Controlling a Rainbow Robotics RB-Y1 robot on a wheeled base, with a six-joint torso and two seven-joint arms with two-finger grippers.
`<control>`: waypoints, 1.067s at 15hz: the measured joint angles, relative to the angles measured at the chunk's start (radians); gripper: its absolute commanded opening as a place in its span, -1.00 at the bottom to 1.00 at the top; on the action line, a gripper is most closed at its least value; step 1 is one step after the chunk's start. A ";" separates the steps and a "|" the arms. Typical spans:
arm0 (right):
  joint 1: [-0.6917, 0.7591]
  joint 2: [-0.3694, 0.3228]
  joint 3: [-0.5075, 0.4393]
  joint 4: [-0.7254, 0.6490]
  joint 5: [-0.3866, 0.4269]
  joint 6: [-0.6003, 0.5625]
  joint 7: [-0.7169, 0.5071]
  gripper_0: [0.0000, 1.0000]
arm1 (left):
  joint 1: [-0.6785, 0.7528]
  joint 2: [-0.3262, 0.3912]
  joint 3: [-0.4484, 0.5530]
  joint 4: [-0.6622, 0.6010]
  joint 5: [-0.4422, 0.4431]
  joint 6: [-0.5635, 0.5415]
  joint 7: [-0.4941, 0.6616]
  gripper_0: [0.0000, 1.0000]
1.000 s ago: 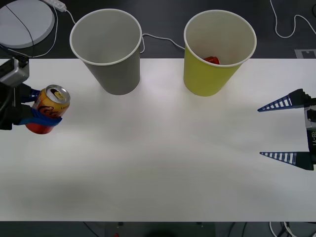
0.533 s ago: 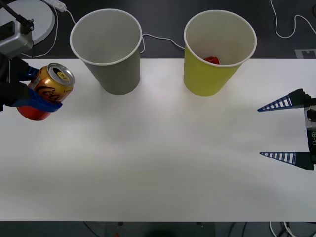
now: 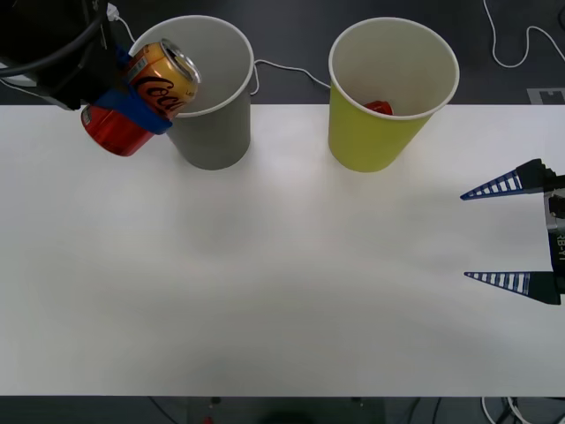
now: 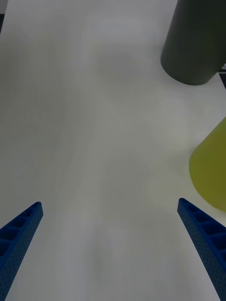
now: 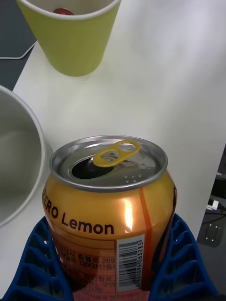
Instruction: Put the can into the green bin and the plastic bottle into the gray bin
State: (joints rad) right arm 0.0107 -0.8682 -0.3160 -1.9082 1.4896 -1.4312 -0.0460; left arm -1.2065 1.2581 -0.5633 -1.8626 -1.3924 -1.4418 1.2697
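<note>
My left gripper (image 3: 132, 95) is shut on the can (image 3: 163, 75), an orange and red can with an open pull-tab top (image 5: 110, 207). It holds the can tilted in the air, over the left rim of the gray bin (image 3: 207, 124), which also appears in the left wrist view (image 5: 19, 155). The green bin (image 3: 375, 132) stands to the right of the gray one, with a red thing (image 3: 380, 108) inside. My right gripper (image 3: 463, 236) hangs open over the table's right side, nothing between its fingers (image 4: 202, 235). The plastic bottle is out of view.
The white table (image 3: 282, 291) stretches wide in front of both bins. White cables (image 3: 282, 69) lie on the dark floor behind the table. The gray bin (image 4: 195, 42) and green bin (image 4: 212, 169) show ahead of the right gripper.
The left gripper has lifted the can and carried it away from the table's left edge, back and rightward to the gray bin's rim. The right arm has not moved.
</note>
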 measured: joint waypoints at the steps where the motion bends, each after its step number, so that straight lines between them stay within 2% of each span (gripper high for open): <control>1: 0.000 0.000 0.000 0.000 0.000 0.000 0.000 1.00 | -0.078 -0.025 -0.064 0.037 0.001 0.000 0.011 -1.00; 6: 0.000 0.000 0.000 0.000 0.000 0.000 0.000 1.00 | -0.400 -0.246 -0.330 0.327 -0.015 0.029 0.019 -1.00; 11: 0.000 0.000 0.000 0.000 0.000 0.000 0.000 1.00 | -0.557 -0.496 -0.427 0.622 -0.029 0.162 0.018 -1.00; 16: 0.000 0.000 0.000 0.000 0.000 0.000 0.000 1.00 | -0.687 -0.747 -0.528 0.986 -0.030 0.268 -0.018 -1.00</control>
State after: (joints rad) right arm 0.0107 -0.8682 -0.3160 -1.9083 1.4895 -1.4312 -0.0460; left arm -1.8936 0.5112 -1.0909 -0.8764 -1.4228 -1.1734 1.2521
